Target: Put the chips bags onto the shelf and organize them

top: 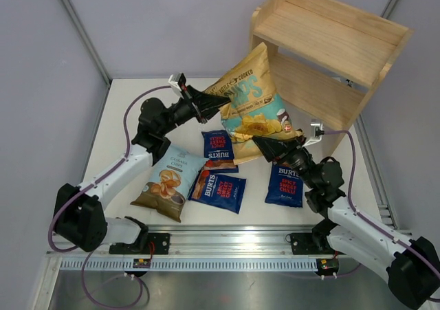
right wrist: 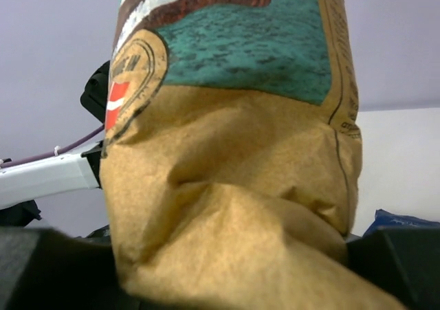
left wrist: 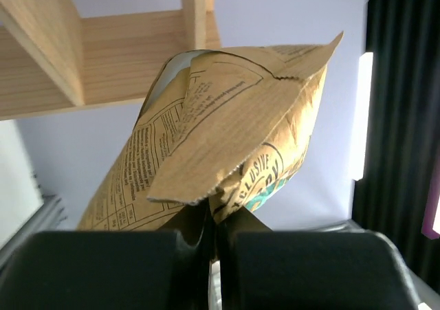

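Left tool (top: 221, 101) is clamped shut on the crimped seam at the left corner of the tan-yellow chips bag (top: 251, 90). In the left wrist view the seam runs slantwise across the closed jaws. Right tool (top: 260, 141) meets the opposite, lower edge of the same bag. The bag's creased end lies between its two fingers, and the jaws press on it.

The bag is held up off the worktop (top: 258, 210), tilted, just in front of the shelf (top: 330, 31). From above it overlaps the shelf's left side panel and lower tier. Contact between bag and shelf cannot be judged.

The right wrist view is almost filled by the bag, and the fingers appear only as dark blurs in the lower corners.

Four bags lie flat on the worktop on the near side of the shelf:
- Burts bag (top: 218, 150), its right edge partly covered by the raised bag.
- Burts bag (top: 218, 190), nearer the arm bases.
- Burts bag (top: 284, 184), partly under the right arm.
- Cassava Chips bag (top: 168, 183), farthest left of the shelf.
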Controlling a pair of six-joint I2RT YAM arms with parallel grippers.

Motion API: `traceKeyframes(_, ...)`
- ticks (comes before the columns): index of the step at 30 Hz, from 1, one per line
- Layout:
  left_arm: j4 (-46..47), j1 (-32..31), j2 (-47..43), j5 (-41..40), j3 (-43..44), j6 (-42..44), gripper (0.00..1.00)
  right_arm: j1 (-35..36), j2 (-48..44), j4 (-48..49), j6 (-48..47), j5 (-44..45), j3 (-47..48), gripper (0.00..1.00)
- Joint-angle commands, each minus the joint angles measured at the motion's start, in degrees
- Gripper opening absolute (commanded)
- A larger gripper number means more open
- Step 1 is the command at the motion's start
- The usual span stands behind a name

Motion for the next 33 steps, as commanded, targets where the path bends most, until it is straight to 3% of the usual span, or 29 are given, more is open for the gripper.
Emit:
traceKeyframes(1, -3.3, 1.7, 0.7, 6.8, 6.6, 11.4, 0.01, 0.6, -4.2, -2.6, 2.5, 3.0, -2.0, 0.29)
traceKeyframes(3, -5.5, 2.7, 0.0, 6.2, 7.6, 17.4, 0.14, 0.6, -5.9, -6.0, 4.0, 3.5, -2.7, 0.28)
traceKeyframes(4, -8.5, 3.1, -0.4, 5.8, 8.0, 19.6, 0.16, 0.6, -7.5, -7.7, 5.3, 4.1, -2.8, 0.27)
traceKeyframes(8, -16.0, 5.7, -2.6, 2.8, 10.0, 29.8, 0.15, 0.6, -12.1, -18.0, 8.3, 5.8, -2.5, 0.22)
traceKeyframes(13, -24.6, 11.5, -3.3, 0.8, 12.5, 37.5, 0.08, 0.6, -17.0, -22.3, 15.4, 9.6, -4.1, 0.19)
traceKeyframes(16, -30.0, 15.8, -4.9, -1.8, 13.7, 41.8, 0.1, 0.6, -19.9, -22.4, 21.3, 15.2, -6.7, 0.2)
traceKeyframes(21, -37.5, 18.5, -6.2, -3.0, 17.0, 48.9, 0.33, 0.5, -21.9, -27.7, 21.2, 22.1, -5.0, 0.19)
traceKeyframes(26, -43.5, 18.5, -9.6, -6.4, 15.9, 52.3, 0.44, 0.5, -19.9, -28.5, 22.6, 30.5, -2.7, 0.18)
traceKeyframes(33, -49.4, 18.3, -15.7, -7.7, 12.6, 57.1, 0.79, 0.5, -13.4, -25.1, 21.7, 43.4, 2.2, 0.16)
